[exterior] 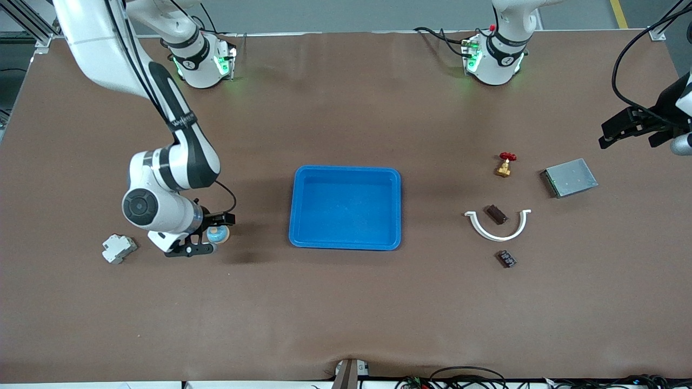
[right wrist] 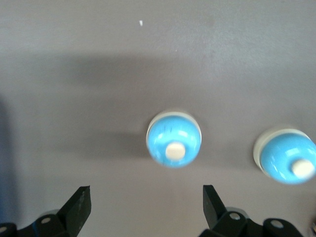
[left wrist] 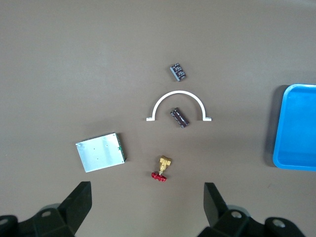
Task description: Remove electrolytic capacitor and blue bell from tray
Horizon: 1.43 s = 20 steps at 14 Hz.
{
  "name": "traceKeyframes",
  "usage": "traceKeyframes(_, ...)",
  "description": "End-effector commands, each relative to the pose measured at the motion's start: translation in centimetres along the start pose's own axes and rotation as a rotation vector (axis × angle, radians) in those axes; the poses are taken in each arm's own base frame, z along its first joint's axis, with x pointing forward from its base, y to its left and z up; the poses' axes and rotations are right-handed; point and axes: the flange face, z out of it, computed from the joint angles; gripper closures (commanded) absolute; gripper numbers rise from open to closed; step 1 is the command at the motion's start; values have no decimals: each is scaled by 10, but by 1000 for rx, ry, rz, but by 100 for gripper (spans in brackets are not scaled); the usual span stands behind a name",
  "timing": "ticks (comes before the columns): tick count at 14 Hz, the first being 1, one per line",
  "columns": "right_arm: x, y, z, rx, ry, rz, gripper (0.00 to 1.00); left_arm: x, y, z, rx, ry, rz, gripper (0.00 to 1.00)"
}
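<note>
A blue bell [exterior: 218, 234] with a cream button stands on the brown table toward the right arm's end. My right gripper [exterior: 208, 235] hangs low over it, open, one finger on each side and nothing held. The right wrist view shows this bell [right wrist: 174, 139] just ahead of the right gripper [right wrist: 145, 190], and a second blue bell [right wrist: 286, 155] beside it. The capacitor [exterior: 496, 214], a dark cylinder, lies inside a white arc toward the left arm's end. My left gripper [exterior: 627, 128] hovers open, high over that end; in its wrist view the capacitor [left wrist: 179, 118] lies well below the left gripper [left wrist: 147, 187].
A blue tray [exterior: 346, 244] sits mid-table. A white breaker block [exterior: 119, 248] lies beside the right arm. Around the capacitor are a white arc [exterior: 497, 233], a small black module [exterior: 506, 259], a red-handled brass valve [exterior: 505, 165] and a silver box [exterior: 570, 177].
</note>
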Motion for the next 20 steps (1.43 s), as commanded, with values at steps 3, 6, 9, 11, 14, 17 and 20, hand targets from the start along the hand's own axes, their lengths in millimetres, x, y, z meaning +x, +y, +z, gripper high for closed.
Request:
traceKeyframes(3, -39, -2, -71, 3, -44, 36, 0, -7, -1, -5, -2, 13, 10, 0)
traceKeyframes(6, -71, 5, -128, -28, -58, 28, 0, -7, -1, -5, -2, 12, 3, 0)
traceKeyframes(9, -106, 21, -186, -67, -45, 35, 0, -7, -1, -6, -2, 13, 1, 0)
traceKeyframes(11, -125, 48, -216, -57, -30, 69, 0, -6, -1, -6, -3, 15, 0, 0)
traceKeyframes(14, -143, 87, -246, -40, 12, 97, 0, -6, -2, -6, -3, 15, -5, 0)
traceKeyframes(17, -148, 124, -270, -31, 57, 83, 0, -6, -4, -6, -3, 13, -11, 0)
traceKeyframes(20, -145, 150, -325, -39, 152, 137, 0, -7, -5, -6, -3, 10, -14, 0)
